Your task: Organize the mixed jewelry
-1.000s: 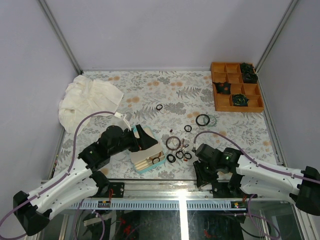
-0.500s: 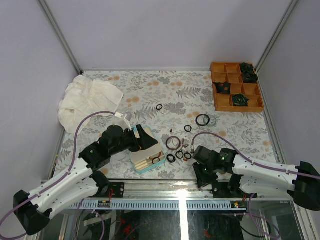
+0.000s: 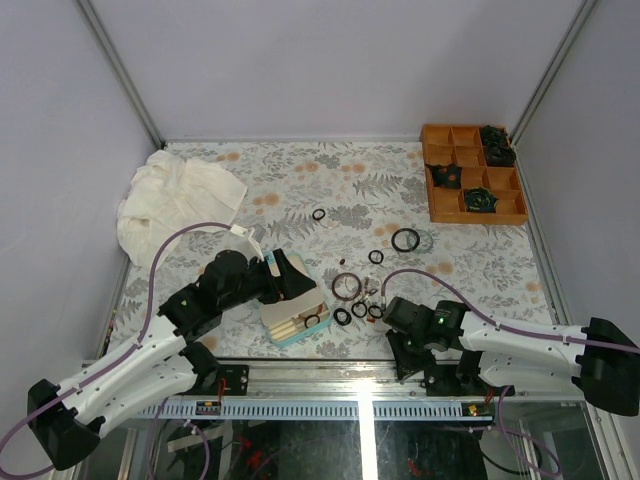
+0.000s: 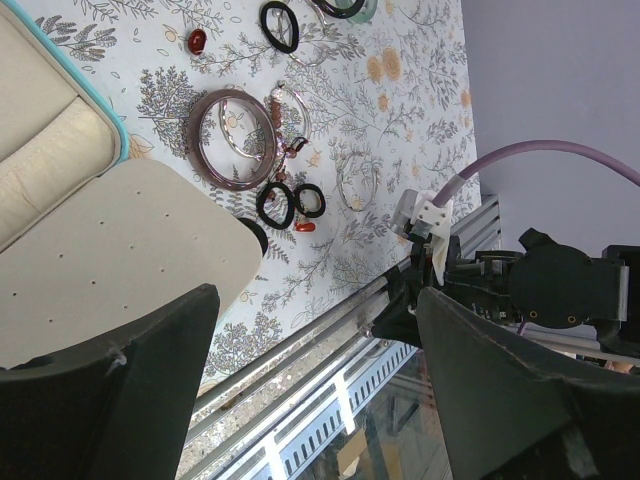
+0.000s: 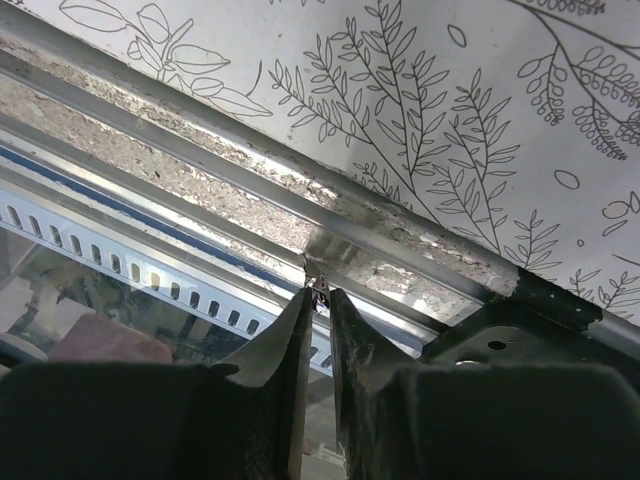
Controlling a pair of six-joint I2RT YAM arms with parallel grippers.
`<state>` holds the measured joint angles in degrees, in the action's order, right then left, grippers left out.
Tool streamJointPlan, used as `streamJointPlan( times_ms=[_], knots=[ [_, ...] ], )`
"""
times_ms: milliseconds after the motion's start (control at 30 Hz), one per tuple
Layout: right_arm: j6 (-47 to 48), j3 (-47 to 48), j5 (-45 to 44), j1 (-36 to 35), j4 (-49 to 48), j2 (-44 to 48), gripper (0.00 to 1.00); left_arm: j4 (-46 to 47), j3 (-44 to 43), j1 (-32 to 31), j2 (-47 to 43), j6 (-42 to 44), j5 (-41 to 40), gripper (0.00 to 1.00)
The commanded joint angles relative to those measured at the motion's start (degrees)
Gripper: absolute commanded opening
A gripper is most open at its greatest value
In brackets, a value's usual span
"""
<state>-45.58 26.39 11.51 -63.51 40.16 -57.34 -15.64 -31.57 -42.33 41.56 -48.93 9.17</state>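
The rings (image 3: 343,316) and bangles (image 3: 347,286) are spread just right of the teal case (image 3: 310,335), over which the left gripper (image 3: 290,275) is held wide open, while the right gripper (image 5: 320,290) is held nearly shut further right, seemingly with nothing in it.

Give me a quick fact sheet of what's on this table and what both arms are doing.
Surface: table with leaf print
Jewelry: small black rings, reddish-brown bangle, black bangle, scattered mid-table
Case: teal case, open, near front edge
Left gripper: open, above the case
Right gripper: shut, over the front metal rail
Other: white cloth back left; orange tray back right
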Motion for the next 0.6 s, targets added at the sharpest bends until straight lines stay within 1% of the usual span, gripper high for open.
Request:
streamJointPlan(
  times_ms=[0, 200, 400, 567],
  knots=[
    [-0.5, 0.2, -0.2, -0.6, -0.6, 0.3, 0.16, 1.9, -0.6, 0.1, -0.2, 0.4, 0.2, 0.80],
    [-0.4, 1.0, -0.9, -0.6, -0.1, 1.2, 0.12, 1.9, -0.8, 0.2, 0.1, 0.4, 0.4, 0.80],
    [-0.3, 5.5, -3.2, -0.6, 3.8, 3.4, 0.12, 2.0, -0.7, 0.2, 0.0, 0.3, 0.4, 0.80],
    [-0.9, 9.1, -6.3, -0.6, 5.0, 4.9, 0.11, 1.7, -0.9, 0.2, -0.2, 0.4, 0.3, 0.80]
  ],
)
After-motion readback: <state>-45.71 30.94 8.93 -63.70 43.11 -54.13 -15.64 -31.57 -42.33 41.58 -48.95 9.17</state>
